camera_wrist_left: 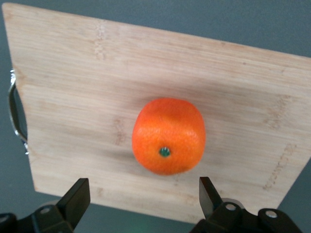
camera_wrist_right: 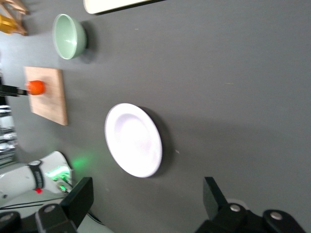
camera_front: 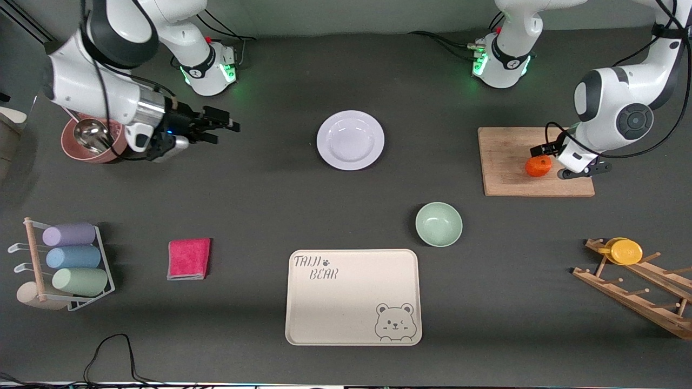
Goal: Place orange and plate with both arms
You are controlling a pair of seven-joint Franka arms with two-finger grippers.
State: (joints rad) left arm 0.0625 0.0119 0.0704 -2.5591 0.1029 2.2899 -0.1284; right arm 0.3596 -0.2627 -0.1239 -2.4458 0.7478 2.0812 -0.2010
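Orange (camera_front: 538, 166): on the wooden cutting board (camera_front: 508, 162) at the left arm's end of the table (camera_front: 270, 189), stem end facing the left wrist camera.
Left claw (camera_front: 554, 160): low over the board, fingers spread above and short of the orange, not touching it; not yet lined up for a pinch.
Plate (camera_front: 350, 140): flat on the table, midway between the bases, untouched.
Right claw (camera_front: 219, 129): spread, holding nothing, up above the table near a pink pot (camera_front: 89, 141), aimed toward the plate.
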